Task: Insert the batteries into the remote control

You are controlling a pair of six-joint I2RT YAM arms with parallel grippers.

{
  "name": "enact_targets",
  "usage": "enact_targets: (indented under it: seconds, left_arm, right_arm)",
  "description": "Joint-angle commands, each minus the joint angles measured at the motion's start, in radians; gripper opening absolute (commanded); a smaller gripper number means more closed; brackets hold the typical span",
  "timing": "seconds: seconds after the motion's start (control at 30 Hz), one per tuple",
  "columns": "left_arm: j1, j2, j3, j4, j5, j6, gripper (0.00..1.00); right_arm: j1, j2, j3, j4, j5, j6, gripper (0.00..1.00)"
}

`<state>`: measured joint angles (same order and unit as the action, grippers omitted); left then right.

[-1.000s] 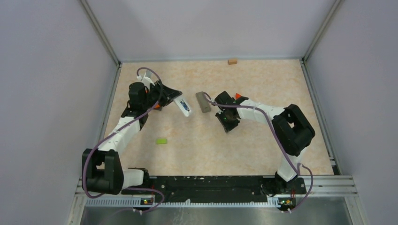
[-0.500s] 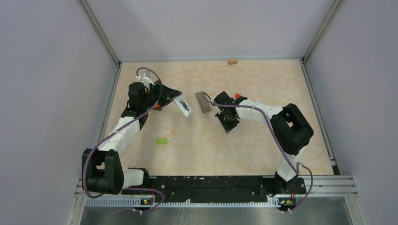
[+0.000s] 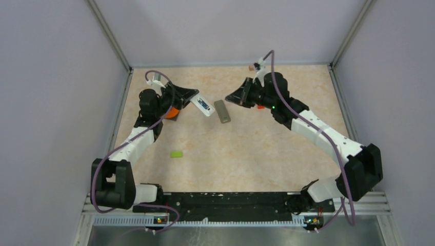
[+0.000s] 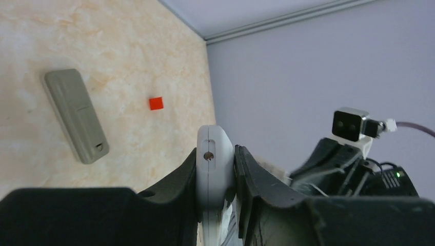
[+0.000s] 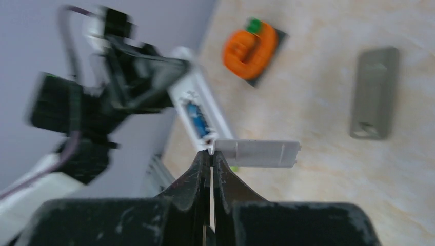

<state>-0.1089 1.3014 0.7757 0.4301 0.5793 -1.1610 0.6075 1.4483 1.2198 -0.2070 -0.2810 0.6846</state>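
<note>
1. Two grasps. Your left fingers clench the white plastic remote control, raised off the pale marbled bench with its compartment open toward the right arm.
2. One blue cylindrical battery shows inside that compartment; no others can be made out.
3. Your right fingers, pressed tight, pinch one end of a thin white plastic cover, near the remote.
4. Handling, as judged: square the cover's free edge to the compartment, approach slowly, and slide rather than press. The end pinch may let it pivot.
5. A grey oblong plastic piece lies flat on the bench between the arms; keep clear of it.

White links, black joints, purple cables, black left hand and right hand.
</note>
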Motion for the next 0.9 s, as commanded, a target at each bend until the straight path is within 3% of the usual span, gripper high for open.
enact_targets:
  seconds: [0.0,0.27,0.47,0.87]
  left_arm:
    - [-0.035,0.016,0.007,0.256,-0.06,-0.173,0.0]
    - [-0.083,0.03,0.012,0.401,-0.127,-0.323,0.0]
    - [-0.095,0.004,-0.011,0.456,-0.163,-0.34,0.0]
    - [-0.095,-0.029,-0.041,0.481,-0.2,-0.375,0.0]
  right_arm:
    - [0.01,-0.061,-0.098,0.567,-0.114,0.463,0.0]
    - [0.058,0.066,-0.036,0.918,-0.088,0.782,0.0]
    - [0.101,0.165,0.001,1.063,-0.068,0.926,0.0]
    - [0.138,0.154,-0.01,1.062,0.014,0.885,0.0]
